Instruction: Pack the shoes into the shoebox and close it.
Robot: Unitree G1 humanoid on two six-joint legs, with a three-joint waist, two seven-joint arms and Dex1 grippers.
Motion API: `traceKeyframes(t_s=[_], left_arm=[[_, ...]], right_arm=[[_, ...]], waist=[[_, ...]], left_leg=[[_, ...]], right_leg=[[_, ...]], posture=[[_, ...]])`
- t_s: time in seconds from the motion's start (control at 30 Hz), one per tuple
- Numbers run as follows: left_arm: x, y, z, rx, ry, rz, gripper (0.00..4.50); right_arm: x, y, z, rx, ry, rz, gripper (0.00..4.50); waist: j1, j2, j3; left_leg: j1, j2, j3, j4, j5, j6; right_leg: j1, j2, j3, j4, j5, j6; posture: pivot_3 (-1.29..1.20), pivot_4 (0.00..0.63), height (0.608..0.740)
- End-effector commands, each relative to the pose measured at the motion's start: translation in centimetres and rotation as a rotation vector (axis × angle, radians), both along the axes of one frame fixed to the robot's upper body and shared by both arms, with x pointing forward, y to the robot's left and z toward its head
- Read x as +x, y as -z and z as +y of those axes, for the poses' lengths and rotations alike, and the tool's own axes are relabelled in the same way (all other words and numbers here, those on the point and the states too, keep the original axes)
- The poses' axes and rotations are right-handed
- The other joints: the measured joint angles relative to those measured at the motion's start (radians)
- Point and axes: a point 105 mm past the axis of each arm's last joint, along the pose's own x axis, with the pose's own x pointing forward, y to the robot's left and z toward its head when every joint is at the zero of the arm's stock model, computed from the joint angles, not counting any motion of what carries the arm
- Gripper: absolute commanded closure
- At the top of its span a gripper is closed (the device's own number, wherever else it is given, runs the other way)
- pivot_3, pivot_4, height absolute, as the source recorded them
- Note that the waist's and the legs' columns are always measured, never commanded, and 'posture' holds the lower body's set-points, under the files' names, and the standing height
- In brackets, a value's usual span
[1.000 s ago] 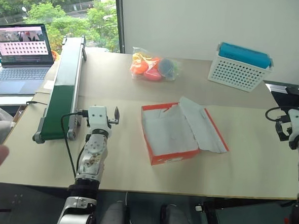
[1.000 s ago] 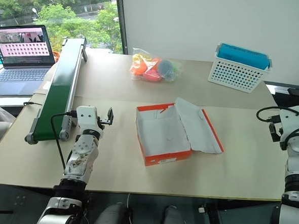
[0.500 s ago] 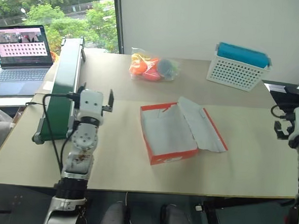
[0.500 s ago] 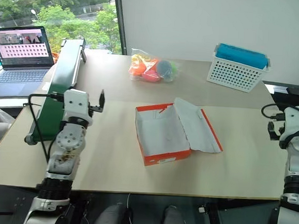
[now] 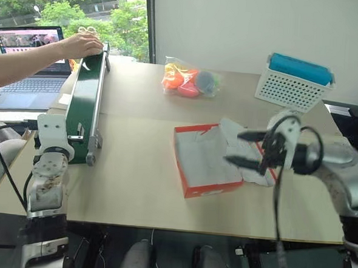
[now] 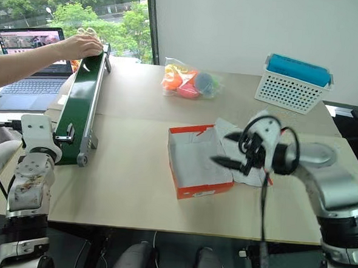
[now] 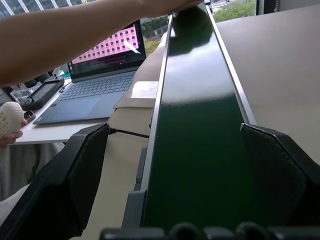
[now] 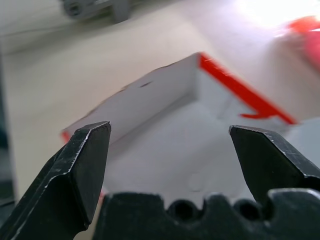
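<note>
Right pincer (image 6: pixel 231 150) hangs over the open shoebox (image 6: pixel 196 165), its two black fingers spread wide with nothing between them; it looks placed there to be ready at the box, though that is a judgement. In the right wrist view the fingers frame the box's bare white inside and a red edge. Left pincer (image 7: pixel 180 175) is likewise wide open and empty, reaching level along the green conveyor (image 5: pixel 83 107) at the near left of the worktop (image 5: pixel 133 180), with the belt lying between its fingers, probably waiting for whatever comes down it.

At the conveyor's far end a person's hand (image 5: pixel 81 45) rests on something pale with open loops, possibly one of the shoes, but too little of it shows to be sure. In the left wrist view a rounded cream thing with small holes (image 7: pixel 10 120) sits at the frame's edge, held in fingers; it may be a shoe, cut off as it is.

No shoe lies in the shoebox, which stands mid-worktop with its lid folded open to the right. Its lid is white on the inside, with a red edge. Behind it are a clear bag of toys (image 5: pixel 188 81) and a white basket (image 5: pixel 294 86); a laptop (image 5: pixel 25 64) stands beyond the conveyor.
</note>
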Motion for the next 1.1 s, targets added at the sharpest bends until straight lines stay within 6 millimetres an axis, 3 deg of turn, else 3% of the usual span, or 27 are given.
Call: traceKeyframes(t_s=[0.03, 0.27, 0.63, 0.73, 0.87, 1.1], left_arm=[[0.2, -1.1, -0.1, 0.013, 0.009, -0.002, 0.0], [2.0, -0.4, 0.3, -0.03, 0.033, 0.077, 0.0], [4.8, 0.8, -0.2, -0.083, 0.041, 0.159, 0.0], [5.1, 0.5, -0.3, -0.071, 0.052, 0.155, 0.0], [5.3, -0.1, 0.1, -0.056, 0.038, 0.141, 0.0], [5.3, -1.2, 0.0, -0.004, 0.06, 0.137, 0.0]], right_arm=[[0.0, -0.7, 0.1, 0.039, 0.017, -0.068, 0.07], [-0.4, -0.9, 1.7, 0.153, 0.062, -0.1, 0.07], [0.9, 1.2, 5.8, 0.231, 0.132, -0.08, 0.07], [1.3, 1.7, 6.8, 0.192, 0.151, -0.091, 0.07], [3.7, 3.1, 7.6, 0.129, 0.286, -0.107, 0.07], [3.9, 3.0, 8.9, 0.174, 0.282, -0.099, 0.07]], waist=[[-0.001, -0.001, 0.0], [0.0, -0.001, 0.0], [-0.01, -0.001, 0.0], [-0.012, -0.001, 0.0], [-0.016, -0.001, 0.0], [-0.019, -0.002, 0.0]], left_leg=[[0.0, 0.0, 0.0, 0.0, 0.0, 0.0], [0.0, 0.001, 0.0, -0.001, 0.0, -0.002], [0.0, 0.0, 0.0, -0.001, 0.0, -0.002], [0.001, 0.0, 0.0, -0.001, 0.001, -0.003], [0.002, 0.0, 0.0, -0.001, 0.001, -0.003], [0.0, 0.0, 0.0, -0.001, 0.002, -0.005]], right_leg=[[0.0, 0.0, 0.0, 0.0, 0.0, 0.0], [-0.002, 0.001, 0.0, 0.003, 0.0, 0.0], [-0.002, 0.002, 0.0, 0.005, 0.0, 0.0], [-0.002, 0.002, 0.0, 0.006, 0.0, 0.0], [-0.002, 0.002, 0.0, 0.007, 0.0, -0.001], [-0.004, 0.002, 0.0, 0.007, 0.0, -0.001]], posture=[[0.0, 0.15, 0.699], [0.0, 0.15, 0.699], [0.0, 0.15, 0.699], [0.0, 0.15, 0.699], [0.0, 0.15, 0.699], [0.0, 0.15, 0.699]])
